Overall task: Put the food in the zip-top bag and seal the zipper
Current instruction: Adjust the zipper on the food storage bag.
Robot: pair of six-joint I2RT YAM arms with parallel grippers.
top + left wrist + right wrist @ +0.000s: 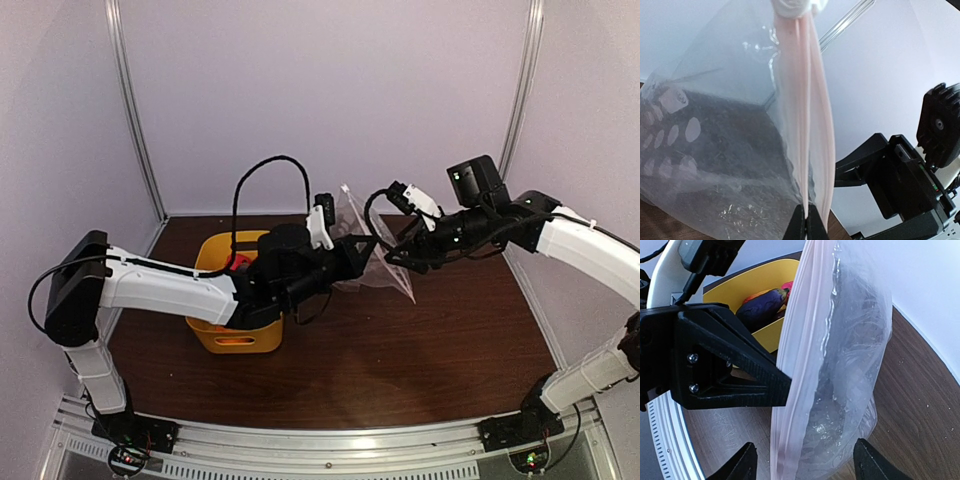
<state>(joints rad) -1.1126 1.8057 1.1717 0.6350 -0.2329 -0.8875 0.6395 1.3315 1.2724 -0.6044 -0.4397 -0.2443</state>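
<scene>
Aloft, zip-top bag held up over the table, zipper strip pinched by left gripper, jaws pressed together, right gripper at 3 o'clock, jaws spread either side of the bag, food in yellow basket at 9 o'clock, open wood toward 6 o'clock.

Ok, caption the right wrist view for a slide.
Open right gripper straddles the zip-top bag, which the left gripper pinches; yellow basket behind.

On my left, a yellow plastic basket stands on the dark brown wood-grain table. Before me are pale lilac walls and slim silver corner posts.
</scene>
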